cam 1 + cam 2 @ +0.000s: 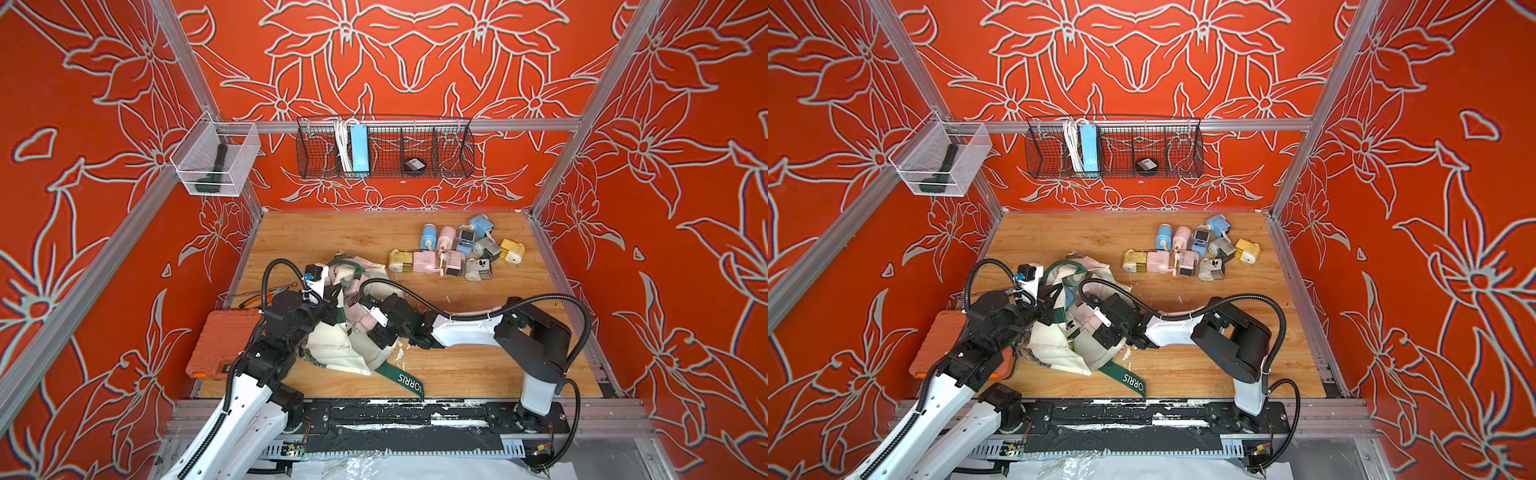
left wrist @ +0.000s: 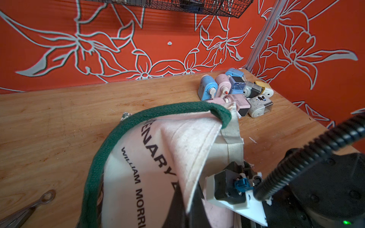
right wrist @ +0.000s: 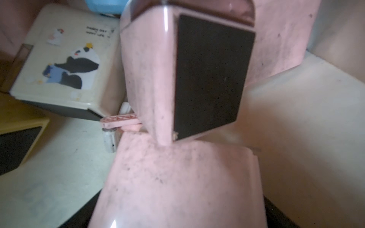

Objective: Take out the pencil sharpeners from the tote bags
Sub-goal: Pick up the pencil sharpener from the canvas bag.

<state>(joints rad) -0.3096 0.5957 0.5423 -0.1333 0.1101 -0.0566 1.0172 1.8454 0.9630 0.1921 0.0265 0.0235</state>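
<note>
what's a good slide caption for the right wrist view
Inside the tote bag, pink pencil sharpeners crowd the frame beside a cream panda-print sharpener

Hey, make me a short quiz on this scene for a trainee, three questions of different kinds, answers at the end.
1. True or false: the right tool reaches into the tote bag.
2. In the right wrist view, what colour is the sharpener nearest the camera? A pink, B yellow, C blue.
3. How many yellow sharpeners lie in the pile on the table?
Key: 1 true; 2 A; 3 two.
</note>
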